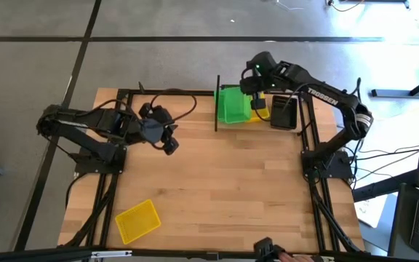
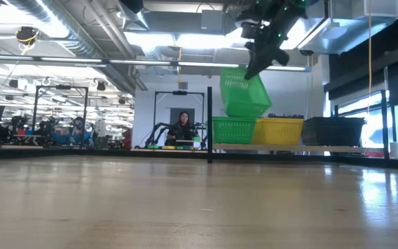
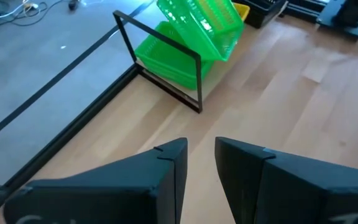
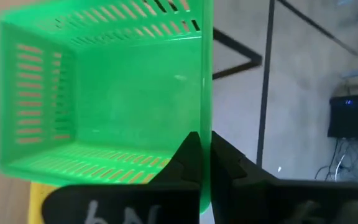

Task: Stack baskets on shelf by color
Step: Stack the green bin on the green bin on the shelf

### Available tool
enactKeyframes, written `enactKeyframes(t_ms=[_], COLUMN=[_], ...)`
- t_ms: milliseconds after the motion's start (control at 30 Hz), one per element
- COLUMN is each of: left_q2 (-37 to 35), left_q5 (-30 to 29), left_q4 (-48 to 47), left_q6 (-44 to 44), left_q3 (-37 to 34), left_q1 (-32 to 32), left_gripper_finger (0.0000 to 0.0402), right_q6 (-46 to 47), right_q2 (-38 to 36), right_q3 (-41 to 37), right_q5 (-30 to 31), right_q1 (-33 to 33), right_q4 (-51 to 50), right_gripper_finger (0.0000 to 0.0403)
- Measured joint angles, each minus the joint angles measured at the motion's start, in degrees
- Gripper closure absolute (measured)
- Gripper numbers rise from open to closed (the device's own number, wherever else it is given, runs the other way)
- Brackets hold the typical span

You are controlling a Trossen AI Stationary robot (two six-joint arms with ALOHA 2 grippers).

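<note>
Over the left half of the table the left gripper (image 1: 167,138) hangs idle, its jaws parted with nothing between them, well apart from the shelf (image 1: 217,116). Near the table's front-left corner a lone yellow basket (image 1: 137,220) lies open side up, turned askew to the table's edges; the left arm is the nearer one to it.

Farther right, at the table's back edge, the shelf carries a green stack (image 2: 234,129) at its left end, a yellow stack (image 2: 279,130) in the middle and a black stack (image 2: 333,130) at the right end.

Above the green stack the right gripper (image 4: 205,152) is clenched on one wall of a green basket (image 4: 104,93). That basket hangs directly over its own colour but tilted, one end dipping toward the stack and its open side leaning toward the gripper. Its long axis seems to run much as the stack's does, though I cannot tell exactly. I'd judge the coming move to be levelling it, then lowering straight down.
</note>
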Motion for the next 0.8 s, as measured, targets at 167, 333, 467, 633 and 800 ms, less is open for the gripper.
enactKeyframes(t_ms=[167,333,467,633,800], left_q2=[0.00,0.00,0.00,0.00,0.00], left_q5=[0.02,0.00,0.02,0.02,0.02], left_q4=[0.00,0.00,0.02,0.11,0.96], left_q6=[-0.03,-0.07,-0.35,-0.46,-0.44], left_q3=[0.00,0.00,0.00,0.00,0.00], left_q1=[0.67,0.94,0.92,0.92,0.92], left_gripper_finger=[0.0327,0.0327,0.0327,0.0327,0.0327], right_q6=[-0.90,-0.97,-0.90,-0.93,-0.92], right_q2=[1.11,1.13,2.00,3.71,4.37], right_q3=[-0.45,-0.45,-0.45,-0.47,-0.47], right_q5=[-0.14,-0.17,-1.53,-1.54,-1.04], right_q1=[0.06,-0.08,-0.37,-0.47,-0.47], right_q4=[3.55,6.59,4.93,3.42,3.42], right_gripper_finger=[0.0403,0.0403,0.0403,0.0403,0.0383])
